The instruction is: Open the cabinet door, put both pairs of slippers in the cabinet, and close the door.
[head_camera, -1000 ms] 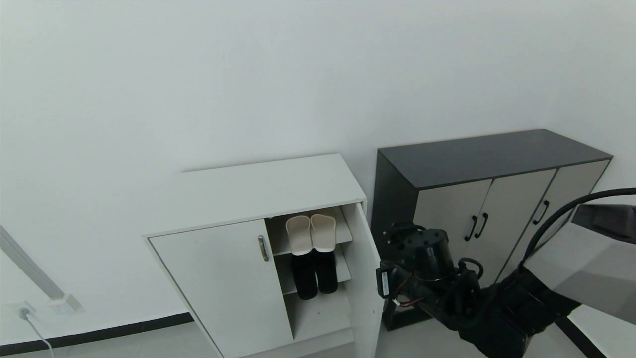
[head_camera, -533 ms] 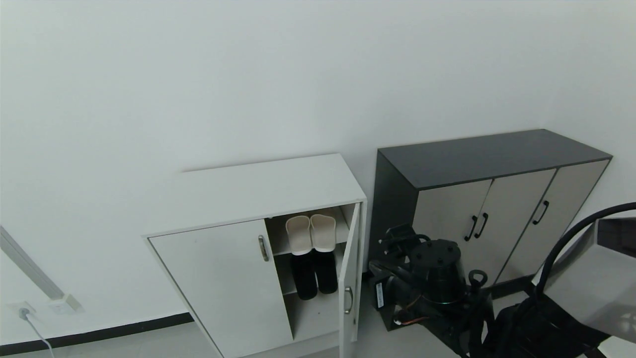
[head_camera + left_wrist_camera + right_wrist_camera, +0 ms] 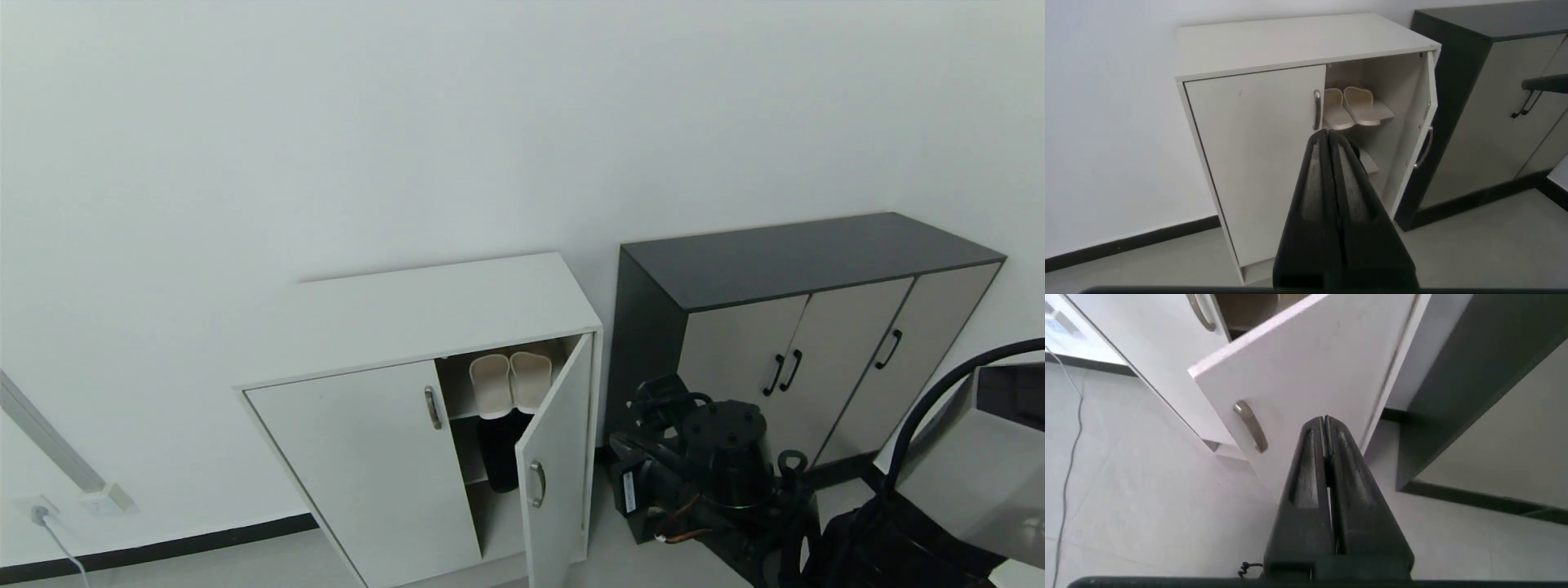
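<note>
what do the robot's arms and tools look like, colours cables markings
The left tool and right tool are matte black wedges, each two long flat fingers tapering to a narrow tip. The right arm is black, with a round bolted joint cap, a small white label, thin reddish wires and a thick black cable.

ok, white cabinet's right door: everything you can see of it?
The right door is a flat white board panel, hinged on the white cabinet's right edge and standing about half open. A small curved metal handle sits upright near its free edge. It hides part of the black slippers. The shut right gripper points at its outer face; contact cannot be told.
</note>
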Motion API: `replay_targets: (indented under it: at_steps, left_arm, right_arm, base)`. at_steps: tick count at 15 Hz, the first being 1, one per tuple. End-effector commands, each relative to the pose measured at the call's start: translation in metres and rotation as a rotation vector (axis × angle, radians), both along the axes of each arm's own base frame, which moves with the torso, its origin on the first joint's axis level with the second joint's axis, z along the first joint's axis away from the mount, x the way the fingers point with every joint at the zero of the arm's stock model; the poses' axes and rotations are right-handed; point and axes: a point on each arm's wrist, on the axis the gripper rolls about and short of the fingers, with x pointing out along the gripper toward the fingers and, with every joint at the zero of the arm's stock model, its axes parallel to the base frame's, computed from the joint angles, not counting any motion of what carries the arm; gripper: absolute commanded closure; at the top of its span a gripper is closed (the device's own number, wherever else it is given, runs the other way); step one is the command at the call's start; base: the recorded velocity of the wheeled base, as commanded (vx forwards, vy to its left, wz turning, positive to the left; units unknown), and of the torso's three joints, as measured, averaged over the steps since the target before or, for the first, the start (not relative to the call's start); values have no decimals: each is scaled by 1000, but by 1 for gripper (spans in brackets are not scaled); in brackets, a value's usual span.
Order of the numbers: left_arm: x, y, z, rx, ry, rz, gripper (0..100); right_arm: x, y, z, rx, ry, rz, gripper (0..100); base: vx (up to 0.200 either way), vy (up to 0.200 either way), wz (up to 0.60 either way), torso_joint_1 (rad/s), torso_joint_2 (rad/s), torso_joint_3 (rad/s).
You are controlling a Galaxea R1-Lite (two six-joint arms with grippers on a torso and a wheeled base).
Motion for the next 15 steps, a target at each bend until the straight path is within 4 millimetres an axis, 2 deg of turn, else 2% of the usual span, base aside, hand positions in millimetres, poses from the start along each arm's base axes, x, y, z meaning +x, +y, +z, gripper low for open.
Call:
replay_targets:
  at_steps: [1,5,10,14,15]
  left_arm:
    - [0,0,0,0,2,0,100]
    - [0,0,0,0,2,-1,100]
    - [0,0,0,1,1,-1,100]
    - [0,0,0,1,1,-1,100]
    - [0,0,0,3,1,-1,100]
  right_arm:
    - [0,0,-1,-3,2,0,100]
    - [5,-2,-7,-18,11,-14,100]
    - [10,-8,-5,-27,-16,-34,100]
    - [1,-17,0,-62,-13,-32,100]
    - [-6,-24,4,-84,8,-34,100]
  base:
    - [0,0,600,2,-2,2]
    - [0,0,600,6,1,5]
    - [0,0,0,0,0,0]
    - [0,0,0,0,0,0]
    - [200,0,0,-2,7,2]
